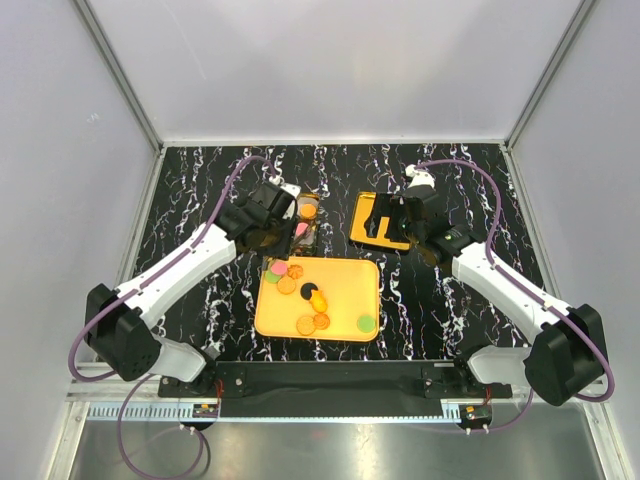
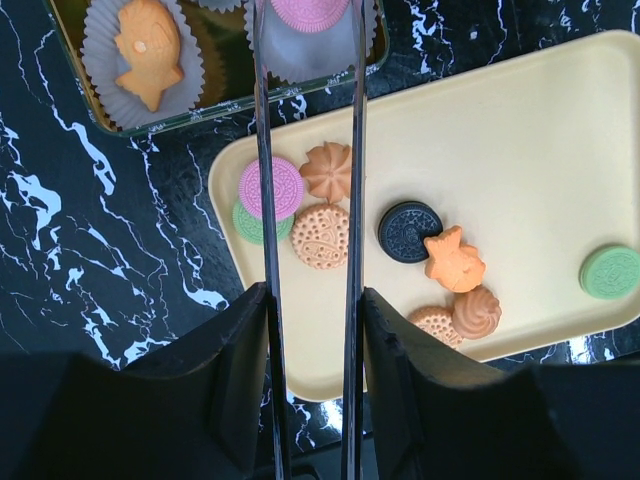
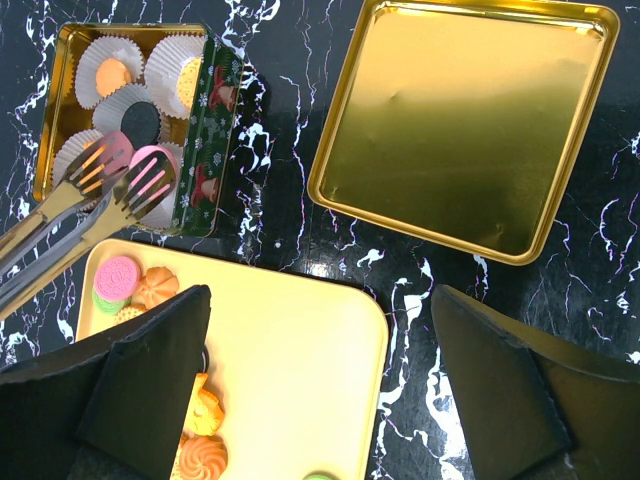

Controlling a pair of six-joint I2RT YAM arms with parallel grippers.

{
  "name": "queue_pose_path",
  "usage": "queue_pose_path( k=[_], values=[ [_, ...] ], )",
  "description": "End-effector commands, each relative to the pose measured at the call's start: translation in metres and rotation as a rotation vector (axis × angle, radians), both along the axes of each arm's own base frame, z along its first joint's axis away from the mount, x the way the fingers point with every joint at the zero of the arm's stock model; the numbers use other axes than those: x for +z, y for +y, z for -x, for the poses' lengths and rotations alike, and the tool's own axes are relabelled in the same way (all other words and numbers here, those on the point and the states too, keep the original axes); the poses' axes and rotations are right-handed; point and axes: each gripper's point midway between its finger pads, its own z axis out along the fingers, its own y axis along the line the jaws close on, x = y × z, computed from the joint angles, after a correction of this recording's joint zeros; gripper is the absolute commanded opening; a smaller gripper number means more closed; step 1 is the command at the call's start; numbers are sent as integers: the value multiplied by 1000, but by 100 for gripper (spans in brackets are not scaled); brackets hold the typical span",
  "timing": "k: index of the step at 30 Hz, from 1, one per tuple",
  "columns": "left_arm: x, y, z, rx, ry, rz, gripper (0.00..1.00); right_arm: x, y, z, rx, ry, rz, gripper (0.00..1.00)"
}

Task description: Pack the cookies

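Steel tongs (image 2: pixel 263 200) clamped in left end effector (image 2: pixel 312 300), tips around pink cookie (image 2: pixel 310 12), right end effector (image 3: pixel 320 300) spread wide, empty

The tin (image 2: pixel 72 70) and a pink cookie (image 2: pixel 310 12) run off the top edge.

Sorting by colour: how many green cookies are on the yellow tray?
2. In the left wrist view, one green cookie lies by the tray's right edge; the other peeks from under a pink cookie at the opposite end. Tongs may hide more.
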Motion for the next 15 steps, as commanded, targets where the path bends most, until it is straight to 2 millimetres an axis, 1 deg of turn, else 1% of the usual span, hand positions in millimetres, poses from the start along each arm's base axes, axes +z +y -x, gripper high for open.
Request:
queue_pose_path(
  k=[1,15],
  values=[
    [5,-5,-9,-5,-42,29,43,28,1,-8,-5,-72,-21,100],
    [-1,-5,-8,-9,-32,24,46,28,0,-8,-6,-75,-18,100]
  ],
)
